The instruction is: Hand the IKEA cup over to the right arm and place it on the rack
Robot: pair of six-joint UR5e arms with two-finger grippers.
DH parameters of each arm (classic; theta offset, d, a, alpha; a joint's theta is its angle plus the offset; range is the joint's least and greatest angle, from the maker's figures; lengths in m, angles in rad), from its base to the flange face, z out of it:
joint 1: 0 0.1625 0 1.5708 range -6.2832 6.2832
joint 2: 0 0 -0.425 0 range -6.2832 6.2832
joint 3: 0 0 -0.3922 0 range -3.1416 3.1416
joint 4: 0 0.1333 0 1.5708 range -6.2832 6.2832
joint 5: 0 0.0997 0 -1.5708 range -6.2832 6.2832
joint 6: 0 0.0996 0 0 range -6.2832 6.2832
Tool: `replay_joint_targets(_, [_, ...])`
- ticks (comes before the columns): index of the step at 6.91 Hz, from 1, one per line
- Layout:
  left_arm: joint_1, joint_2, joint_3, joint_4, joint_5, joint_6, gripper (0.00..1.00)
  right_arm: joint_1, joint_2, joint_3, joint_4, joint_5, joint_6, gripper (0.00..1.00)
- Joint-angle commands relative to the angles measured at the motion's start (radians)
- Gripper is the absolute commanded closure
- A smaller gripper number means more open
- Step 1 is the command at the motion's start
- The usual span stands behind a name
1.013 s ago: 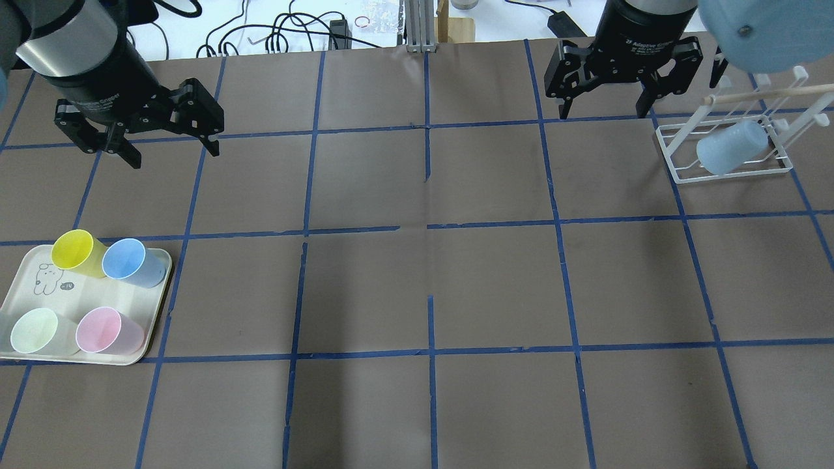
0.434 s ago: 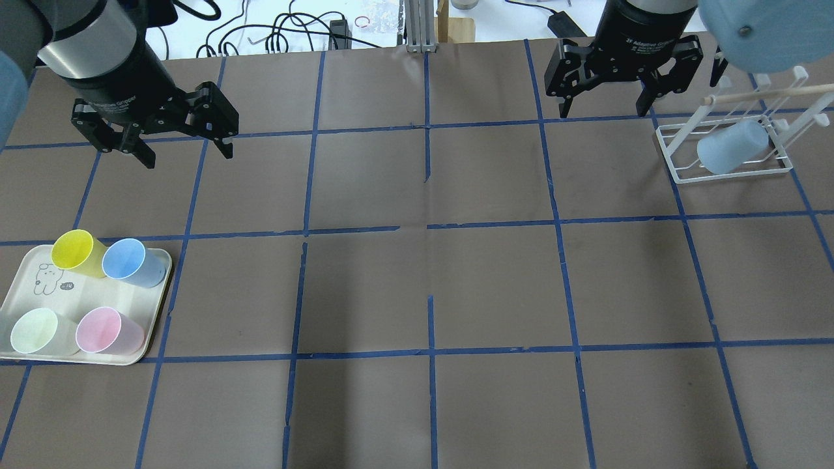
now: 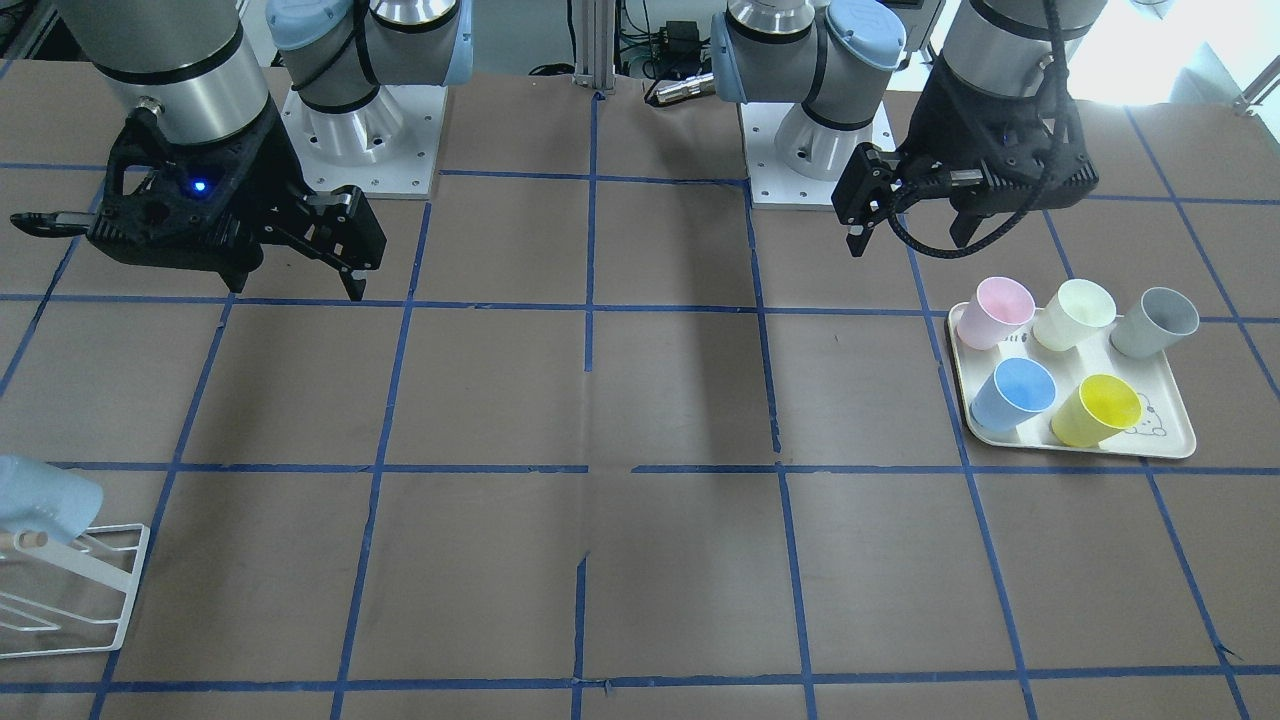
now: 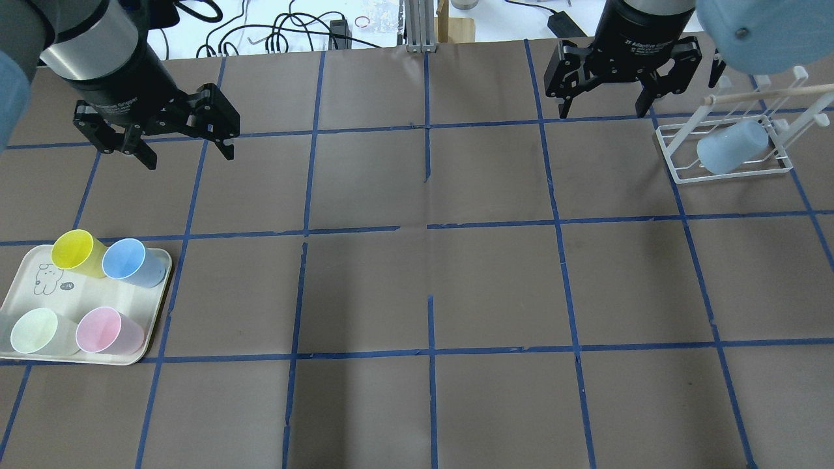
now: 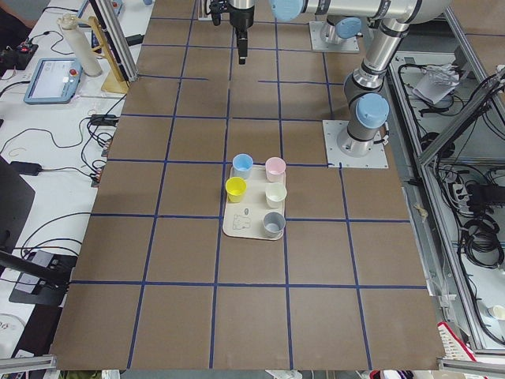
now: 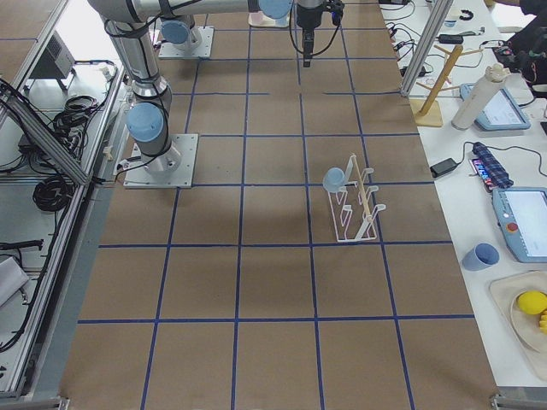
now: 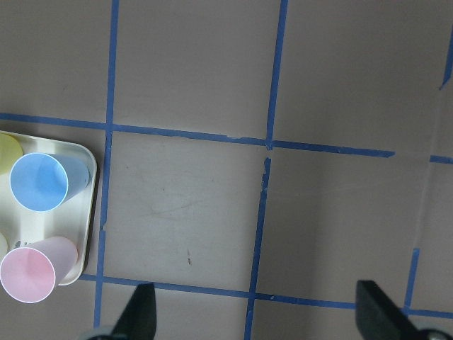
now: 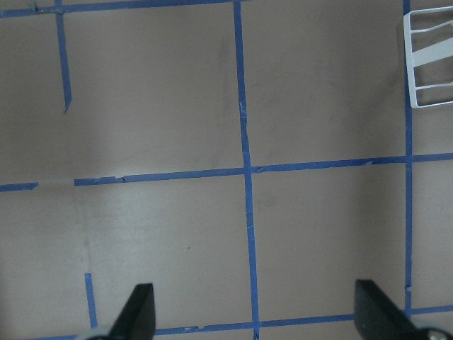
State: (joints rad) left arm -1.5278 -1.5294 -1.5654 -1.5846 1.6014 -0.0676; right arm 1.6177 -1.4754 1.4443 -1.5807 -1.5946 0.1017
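over the far left of the table, the left claw (image 4: 189, 156) hangs with its fingers spread wide and nothing between them. over the far right, the right claw (image 4: 604, 112) is likewise spread and empty. just right of it stands the rack (image 4: 749, 96), and the ikea cup (image 4: 733, 146) lies tilted on one of its prongs, so the placing looks done.

how far the prong reaches into the cup is hard to tell from these angles. if it sits shallow, a nudge to the thin wire frame could tip it off. the right claw is high enough that a swing rightward would clear the peg.

well apart, at the near left, is the tray (image 4: 45, 280).

counted: two claws, one rack, one cup on it, one tray, and five cups on the tray: yellow cup (image 4: 73, 251), blue cup (image 4: 127, 259), pink cup (image 4: 101, 329), pale green cup (image 4: 34, 330), grey cup (image 3: 1160, 320).
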Motion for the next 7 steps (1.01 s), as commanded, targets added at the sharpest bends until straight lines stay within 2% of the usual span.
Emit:
replay_joint_targets(1, [0.000,0.000,0.001,0.000,-0.001,0.000,0.00,-0.002,0.015,-0.001,-0.002,-0.001,-0.016,0.00])
replay_joint_targets(7, [0.000,0.000,-0.001,0.002,-0.001,-0.001,0.00,-0.007,0.017,-0.001,-0.030,0.010,-0.017,0.00])
